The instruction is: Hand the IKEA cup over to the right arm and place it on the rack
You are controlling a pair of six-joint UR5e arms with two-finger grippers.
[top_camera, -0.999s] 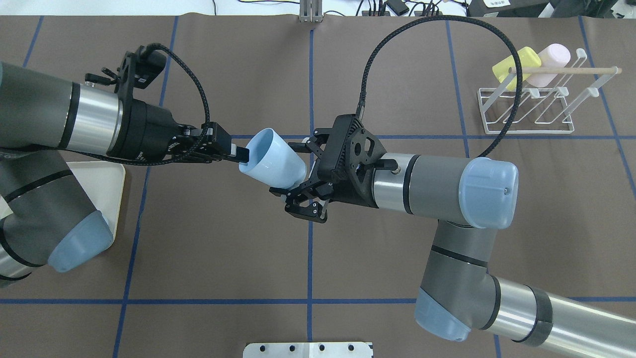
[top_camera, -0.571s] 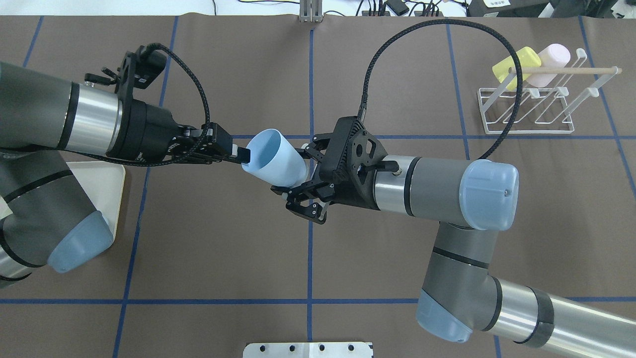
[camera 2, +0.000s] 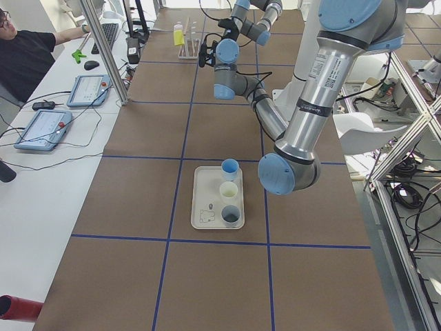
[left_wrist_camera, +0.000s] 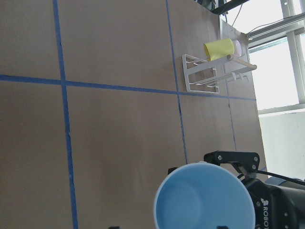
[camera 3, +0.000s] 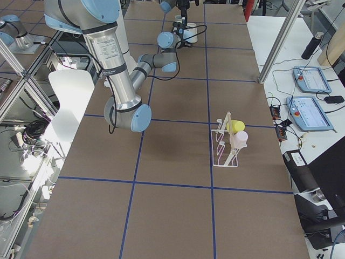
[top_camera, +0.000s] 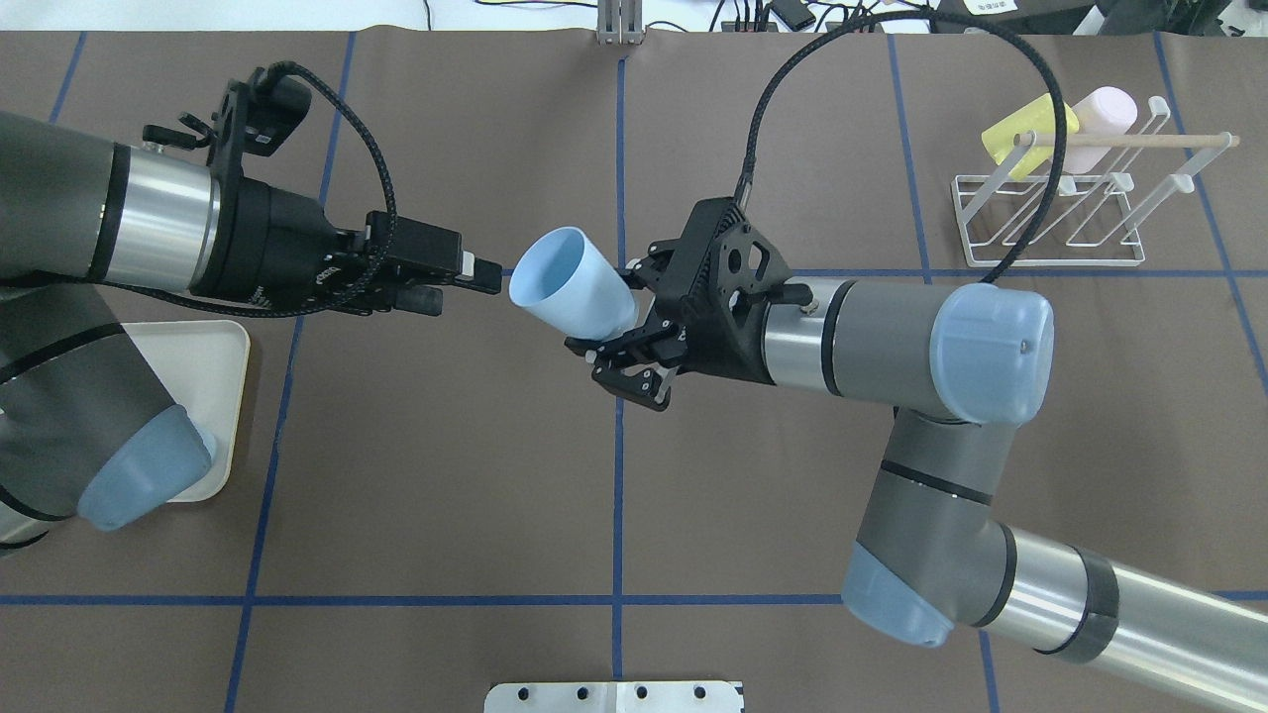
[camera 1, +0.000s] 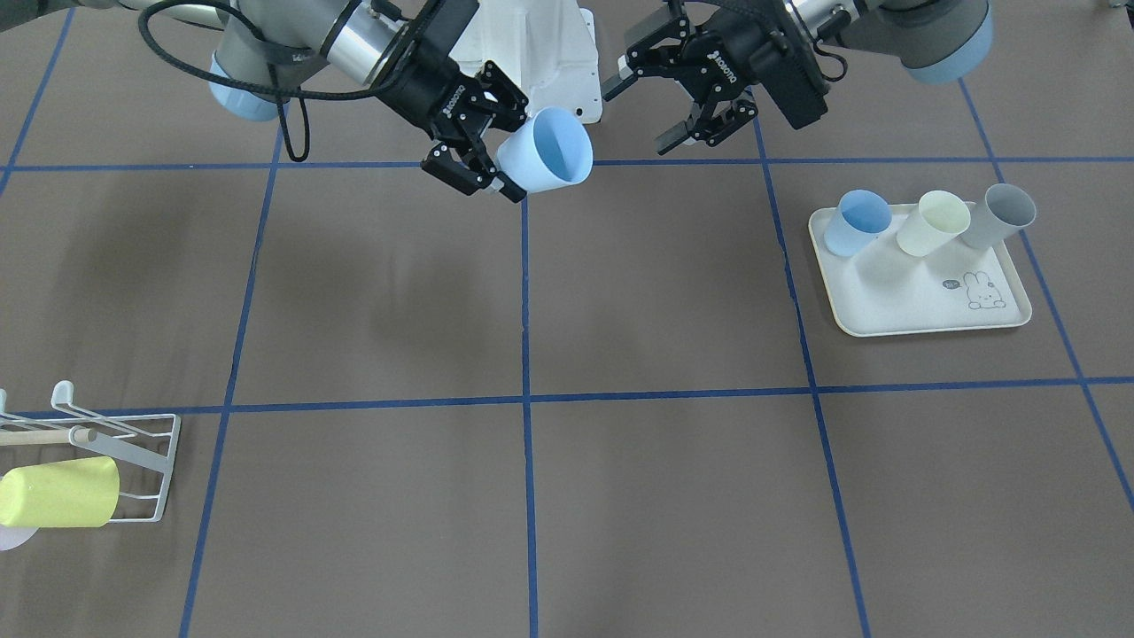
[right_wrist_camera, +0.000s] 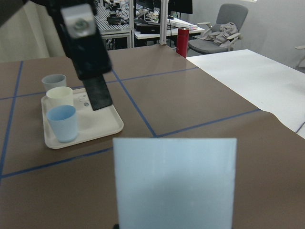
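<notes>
Cup held, three trayed, two on rack.

Beneath the right gripper spreads a brown table mat crossed by blue tape lines. Ahead of it, past a white tabletop, stands a grey office chair.

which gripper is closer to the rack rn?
Right. The right gripper, shut on the light blue cup, is at the middle of the table, with the rack off toward its own side. The left gripper, open, is past the cup, farther from the rack.
</notes>
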